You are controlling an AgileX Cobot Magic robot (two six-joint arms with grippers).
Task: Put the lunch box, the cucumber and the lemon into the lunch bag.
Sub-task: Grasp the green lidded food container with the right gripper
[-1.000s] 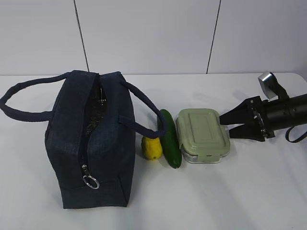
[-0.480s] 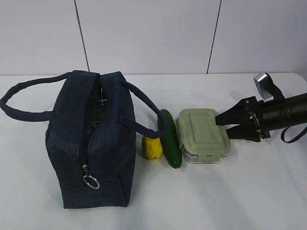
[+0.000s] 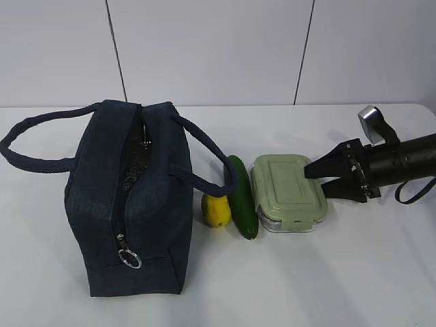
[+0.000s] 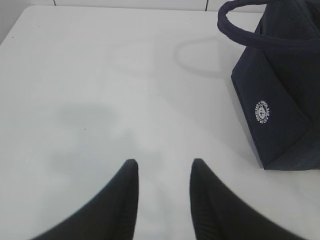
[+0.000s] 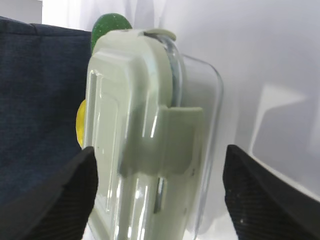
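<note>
The navy lunch bag [image 3: 129,197] stands at the left with its top zipper open and its handles spread. The yellow lemon [image 3: 215,210], the dark green cucumber [image 3: 241,196] and the clear lunch box [image 3: 287,192] with a pale green lid lie in a row to its right. My right gripper [image 3: 312,176] is open, its tips at the box's right end, one jaw above the lid and one beside the wall. In the right wrist view the lunch box [image 5: 150,145] stands between the open fingers. My left gripper [image 4: 162,167] is open over bare table, left of the bag [image 4: 280,95].
The white table [image 3: 327,272] stretches in front of and behind the row of items. A grey panelled wall stands at the back. The bag's handle [image 3: 34,146] loops out to the left.
My right gripper has moved left toward the lunch box, so its open tips now reach the box's right end. Nothing else has moved.
</note>
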